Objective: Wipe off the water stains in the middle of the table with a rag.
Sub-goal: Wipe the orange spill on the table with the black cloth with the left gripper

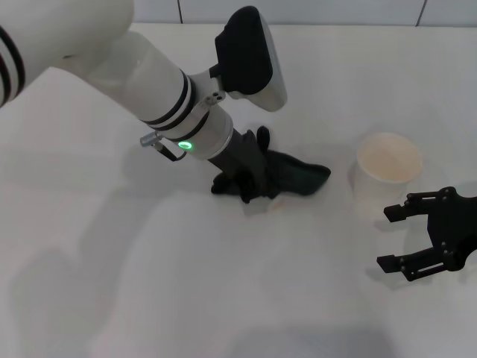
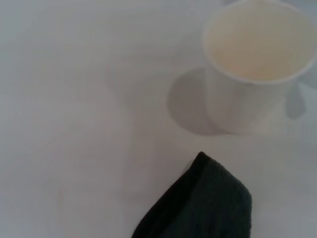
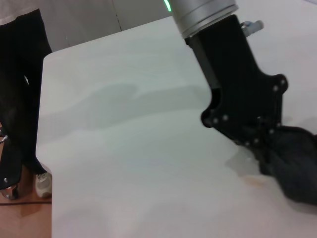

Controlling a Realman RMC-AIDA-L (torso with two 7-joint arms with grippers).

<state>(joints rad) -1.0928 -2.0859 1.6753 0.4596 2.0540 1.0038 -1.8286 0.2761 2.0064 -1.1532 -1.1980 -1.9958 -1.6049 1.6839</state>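
My left gripper [image 1: 244, 179] is down on the white table [image 1: 149, 283] near its middle, shut on the dark green-black rag [image 1: 298, 177], which lies bunched under it with a tail pointing toward the cup. In the right wrist view the left gripper [image 3: 265, 151] digs into the rag [image 3: 297, 171]. A faint orange-brown water stain [image 3: 256, 182] shows on the table just beside the rag, and faintly in the head view [image 1: 273, 208]. A corner of the rag [image 2: 208, 208] shows in the left wrist view. My right gripper [image 1: 384, 237] is open and empty at the right, near the cup.
A white paper cup [image 1: 389, 168] stands upright to the right of the rag, just beyond my right gripper; it also shows in the left wrist view [image 2: 257, 64]. The table's edge [image 3: 45, 148] shows in the right wrist view, with floor and dark objects beyond.
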